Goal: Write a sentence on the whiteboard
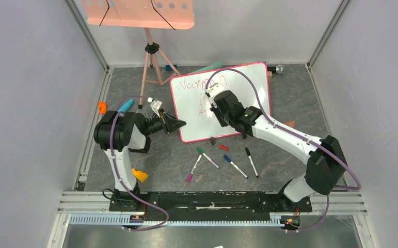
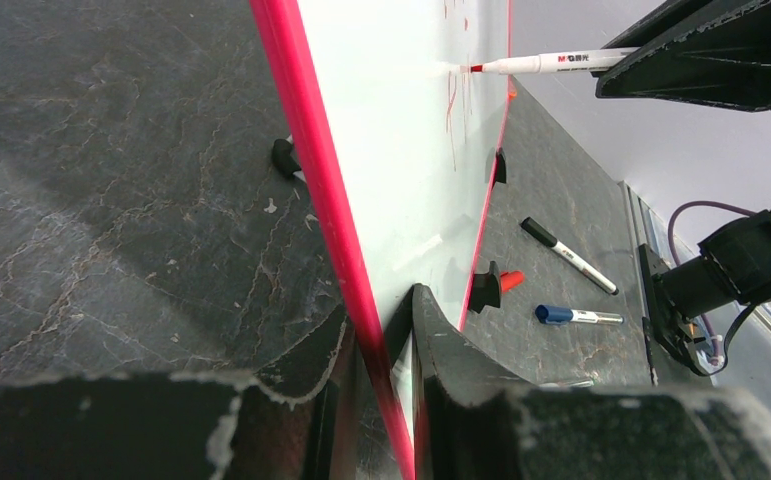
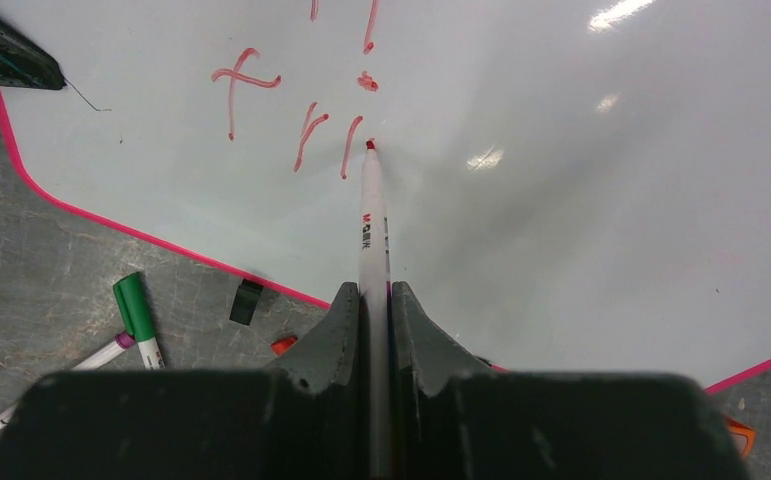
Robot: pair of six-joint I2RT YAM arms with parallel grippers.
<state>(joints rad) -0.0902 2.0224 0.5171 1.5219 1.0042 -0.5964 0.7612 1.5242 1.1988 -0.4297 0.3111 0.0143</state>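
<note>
The whiteboard (image 1: 248, 88) is propped up toward the far middle of the bench (image 1: 160, 160). The sentence (image 1: 196, 84) is begun on it in thin red strokes, the lowest line reading "fri". The tip of a red marker (image 3: 372, 220) is set against the board just beside the last stroke, and the marker is pinched in the right end effector (image 3: 372, 292). The board's pink rim is clamped near its lower-left corner by the left end effector (image 2: 381, 320). Green (image 1: 207, 156), blue (image 1: 235, 166) and black (image 1: 251, 162) markers are scattered on the bench in front.

you have the pink-rimmed whiteboard (image 1: 248, 88) propped up on the tabletop (image 1: 186, 160); the sentence (image 1: 197, 84) in thin red spans three lines
</note>
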